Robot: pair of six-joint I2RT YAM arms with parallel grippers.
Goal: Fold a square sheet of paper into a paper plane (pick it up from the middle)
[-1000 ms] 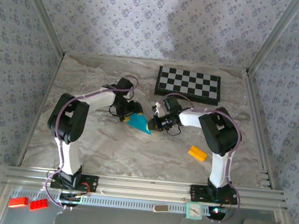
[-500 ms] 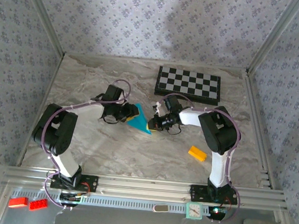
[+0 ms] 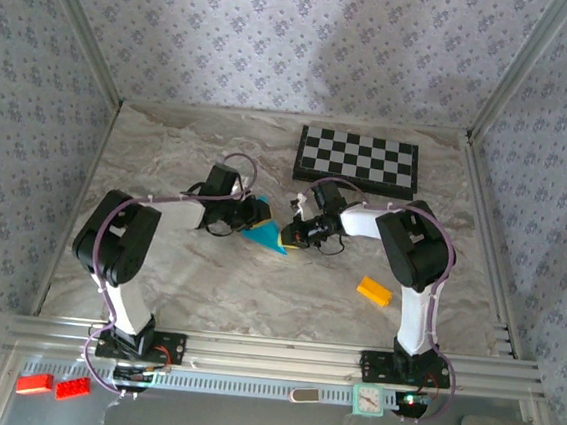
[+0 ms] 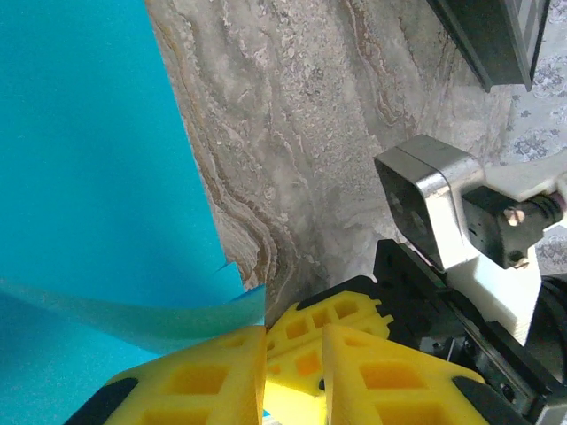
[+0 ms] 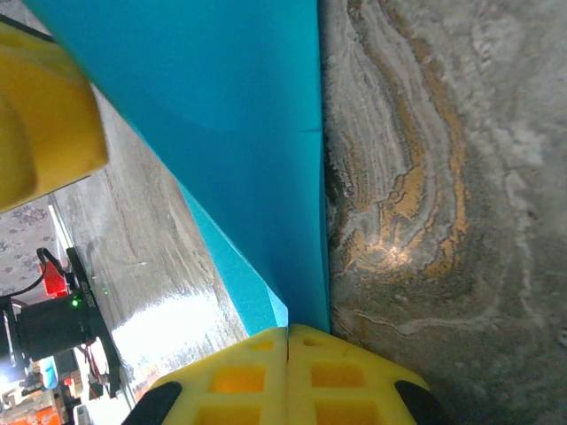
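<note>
**A:** Where is the sheet of paper right now?

**B:** In the middle of the worktop, between the two arms. It is already folded to a pointed shape. The left tool is at its left side and the right tool at its right tip.

**A:** And the grips?

**B:** In the right wrist view the yellow fingers are pressed together, with the folded edge running into their seam, so that tool is clamped on the paper. The left tool looks partly open by a raised flap.

**A:** How would you do this fold well?

**B:** I'd let the right tool pin its end flat as an anchor. The left should carry the flap over low and slowly, edge to edge, then press along the crease. Thin paper will likely buckle or tear if the two pull apart.

**A:** Any containers?

**B:** None that I can make out. The yellow-orange block lies loose, near and to the right. The chessboard lies flat at the far side.
</note>
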